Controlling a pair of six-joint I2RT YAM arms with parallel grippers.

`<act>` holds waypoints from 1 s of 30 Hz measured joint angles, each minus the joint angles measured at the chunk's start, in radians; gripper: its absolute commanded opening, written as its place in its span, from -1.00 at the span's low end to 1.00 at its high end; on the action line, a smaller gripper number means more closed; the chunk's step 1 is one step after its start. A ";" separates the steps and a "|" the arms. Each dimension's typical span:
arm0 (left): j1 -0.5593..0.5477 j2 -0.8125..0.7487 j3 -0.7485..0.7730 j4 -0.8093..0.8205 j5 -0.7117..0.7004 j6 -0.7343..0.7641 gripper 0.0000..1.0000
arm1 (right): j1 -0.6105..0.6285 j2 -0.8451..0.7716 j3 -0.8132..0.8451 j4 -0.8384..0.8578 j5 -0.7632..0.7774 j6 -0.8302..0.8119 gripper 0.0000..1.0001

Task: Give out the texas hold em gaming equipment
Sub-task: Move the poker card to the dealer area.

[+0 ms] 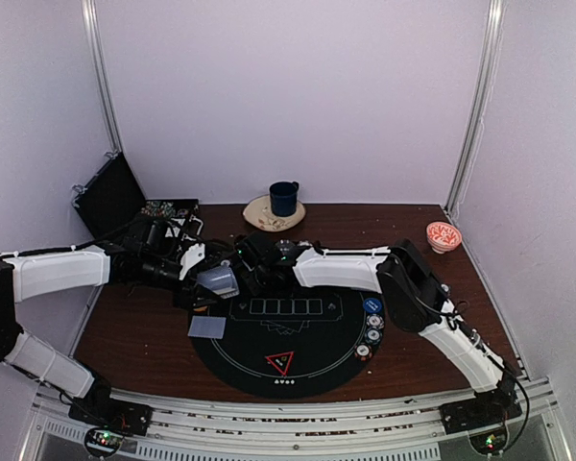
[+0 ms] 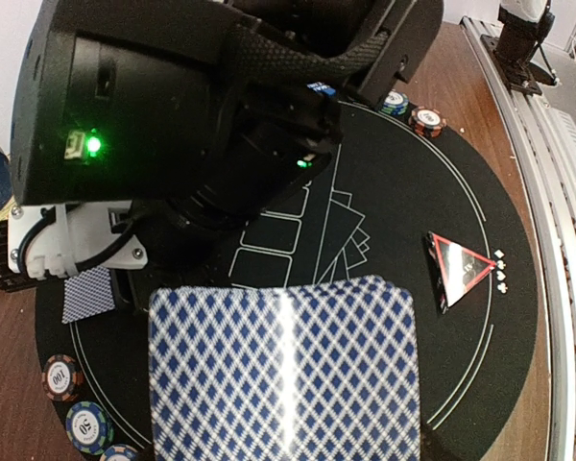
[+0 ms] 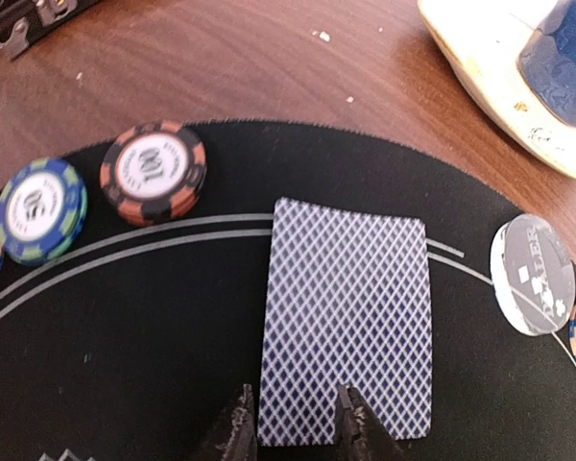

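My left gripper is shut on a deck of blue-diamond-backed playing cards, held above the left side of the round black poker mat; the deck hides its fingers. My right gripper hovers at the mat's far edge, jaws apart over the near end of a single face-down card lying flat. Beside that card sit an orange chip, a blue-green chip and a white dealer button. Another card lies at the mat's left. The red-edged triangle marker sits near the front.
Several chips line the mat's right edge. A dark blue mug on a pale coaster stands behind the mat, a red-patterned bowl at the far right, an open black case at the far left. Both arms crowd the mat's far-left part.
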 measured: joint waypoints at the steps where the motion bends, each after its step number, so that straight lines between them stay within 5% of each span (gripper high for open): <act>1: 0.000 0.000 0.000 0.000 0.000 0.000 -0.94 | -0.001 0.008 0.011 0.000 0.003 0.005 -0.45; 8: 0.000 0.000 0.000 0.000 0.000 0.000 -0.94 | -0.018 0.040 0.056 0.007 0.026 0.059 -0.51; 30: 0.000 0.000 0.000 0.000 0.001 0.000 -0.94 | -0.064 0.111 0.148 0.053 0.034 0.218 -0.26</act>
